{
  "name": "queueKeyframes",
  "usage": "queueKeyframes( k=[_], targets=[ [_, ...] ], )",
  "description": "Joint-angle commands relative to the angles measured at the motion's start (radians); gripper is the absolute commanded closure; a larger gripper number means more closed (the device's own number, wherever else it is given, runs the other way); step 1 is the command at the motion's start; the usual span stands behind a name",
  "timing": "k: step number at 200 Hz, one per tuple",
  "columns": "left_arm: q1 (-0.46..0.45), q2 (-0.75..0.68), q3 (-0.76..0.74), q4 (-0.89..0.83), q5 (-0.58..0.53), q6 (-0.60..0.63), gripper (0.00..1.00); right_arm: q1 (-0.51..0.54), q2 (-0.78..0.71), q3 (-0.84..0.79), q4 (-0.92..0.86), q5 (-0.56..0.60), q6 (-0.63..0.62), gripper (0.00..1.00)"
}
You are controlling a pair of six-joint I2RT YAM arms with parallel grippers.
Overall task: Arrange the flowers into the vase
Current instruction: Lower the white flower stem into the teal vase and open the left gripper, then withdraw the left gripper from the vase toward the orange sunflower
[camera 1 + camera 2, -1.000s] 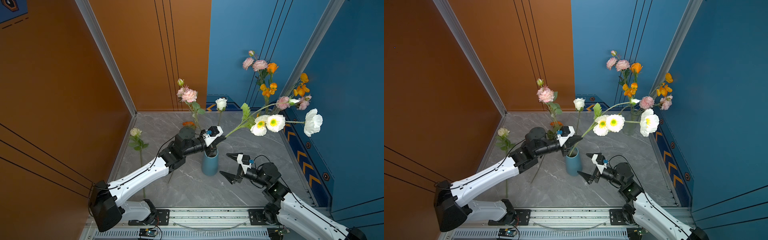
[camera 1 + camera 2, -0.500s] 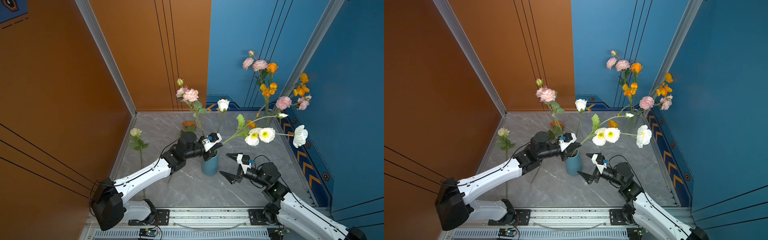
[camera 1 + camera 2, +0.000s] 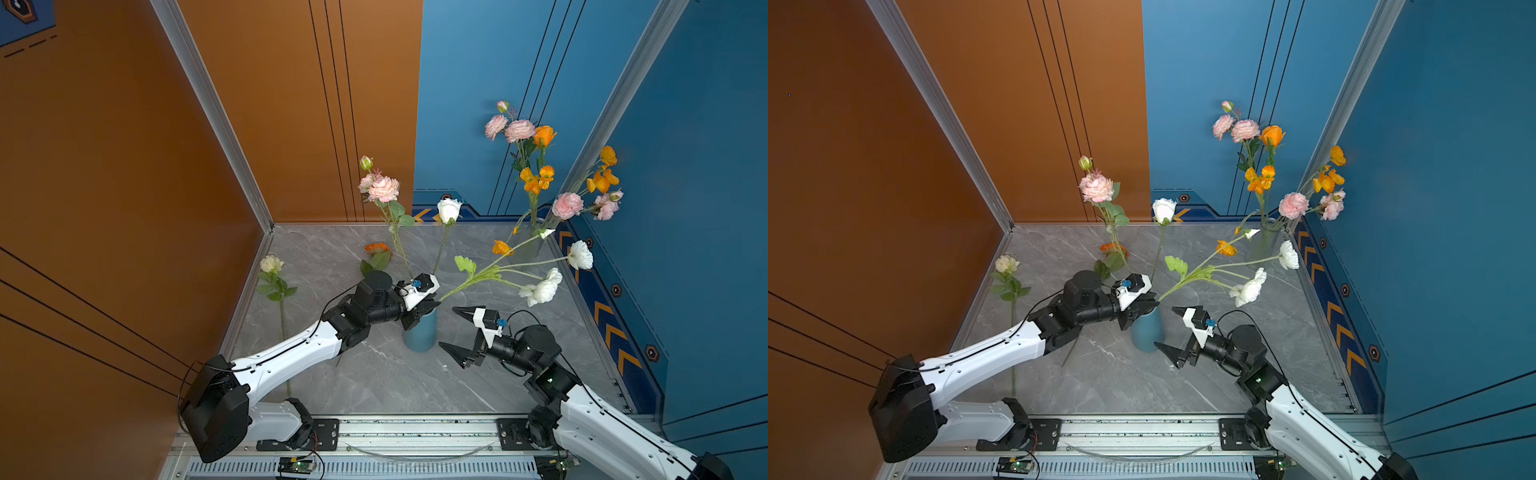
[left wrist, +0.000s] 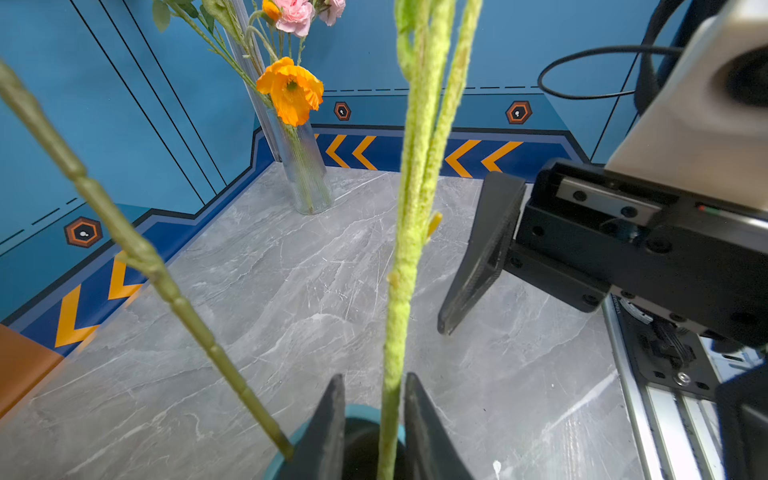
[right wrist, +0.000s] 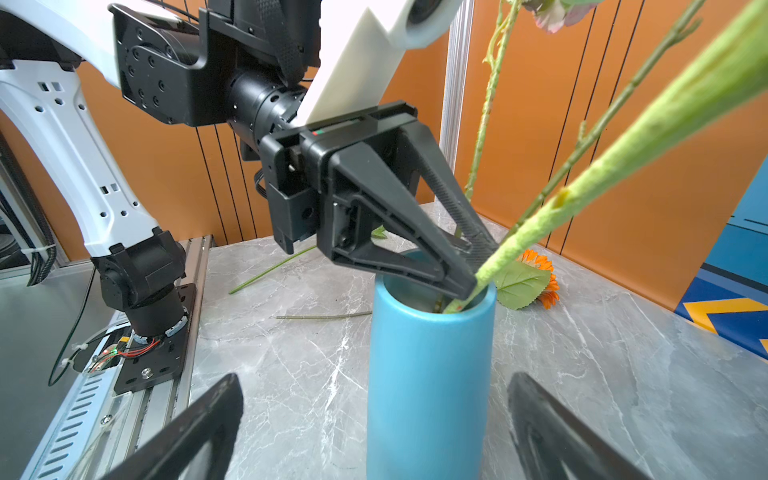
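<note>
Grey marble table (image 3: 374, 386) fills the floor of a booth with orange walls on the left and blue walls on the right. Near the middle of the table stands a blue vase (image 3: 419, 332), upright. The left gripper (image 3: 424, 309) is just over the mouth of this vase. In the left wrist view its two black fingers (image 4: 332, 415) stand a little apart, and the fuzzy light-green stem of a white flower branch (image 4: 399, 291) passes between them and goes down into the vase, so the gripper is slightly open around the stem and not pressing it. This branch leans far to the right, and its white blooms (image 3: 544, 286) hang out beside the vase in both top views. A pink flower (image 3: 382, 189) and a white rose (image 3: 449, 210) also rise from the vase and tilt toward the back wall. The right gripper (image 3: 446, 326) is just beside the vase on its right side, wide open and holding nothing. An orange flower (image 3: 377, 248) lies on the table behind the left arm, and a cream rose (image 3: 271, 264) lies along the left edge of the table. In the far right corner a glass vase (image 4: 305, 174) holds a bunch of pink and orange flowers (image 3: 536, 137).
</note>
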Motion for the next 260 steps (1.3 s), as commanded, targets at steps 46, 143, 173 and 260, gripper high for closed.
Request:
queueKeyframes(
  k=[46,143,173,260],
  targets=[
    [0.015,-0.162,0.008,-0.029,-0.058,-0.02,0.45,-0.006,-0.015,-0.007,0.031,-0.007,0.015,0.0],
    [0.02,-0.517,0.06,-0.41,-1.014,-0.136,0.26,-0.002,-0.021,-0.013,0.024,0.02,0.009,0.0],
    [0.081,-0.513,0.062,-0.657,-1.128,-0.234,0.25,-0.002,-0.022,-0.011,0.022,0.019,0.009,0.0],
    [0.467,-0.148,-0.031,-0.659,-0.36,-0.517,0.34,0.002,-0.016,-0.007,0.022,0.012,0.008,0.0]
  ],
)
